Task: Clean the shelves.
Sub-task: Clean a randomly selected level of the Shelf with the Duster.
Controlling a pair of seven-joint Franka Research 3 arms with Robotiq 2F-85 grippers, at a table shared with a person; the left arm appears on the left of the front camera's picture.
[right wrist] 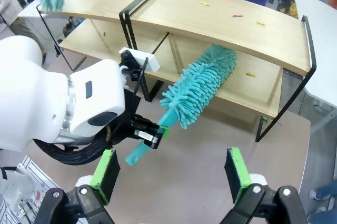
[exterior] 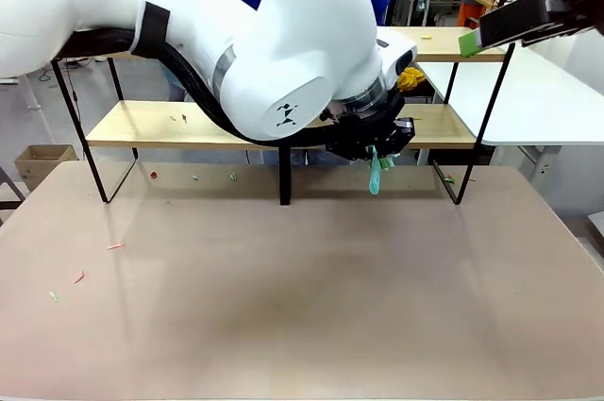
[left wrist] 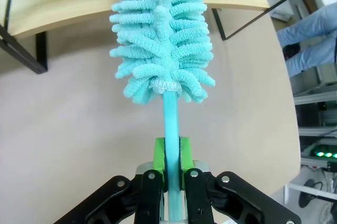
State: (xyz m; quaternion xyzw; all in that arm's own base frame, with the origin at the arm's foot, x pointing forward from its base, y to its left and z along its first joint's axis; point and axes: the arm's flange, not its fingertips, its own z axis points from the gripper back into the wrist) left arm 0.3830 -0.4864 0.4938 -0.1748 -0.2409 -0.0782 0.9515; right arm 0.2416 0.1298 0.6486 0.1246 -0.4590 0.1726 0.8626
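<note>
My left gripper (left wrist: 172, 155) is clamped on the handle of a teal duster (left wrist: 160, 50). Its fluffy head lies at the lower board of the shelves (exterior: 142, 125), perhaps brushing it. The shelves stand at the tabletop's (exterior: 283, 307) far edge. My right gripper (right wrist: 171, 174) hangs wide open above.

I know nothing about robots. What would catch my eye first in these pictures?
A fluffy turquoise duster stands out most, clamped by its handle in the left gripper and pointing at the lower board of the shelves. In the front view the bulky white left arm looms across the shelves' middle. The right gripper hangs open and empty, high at the right.
</note>
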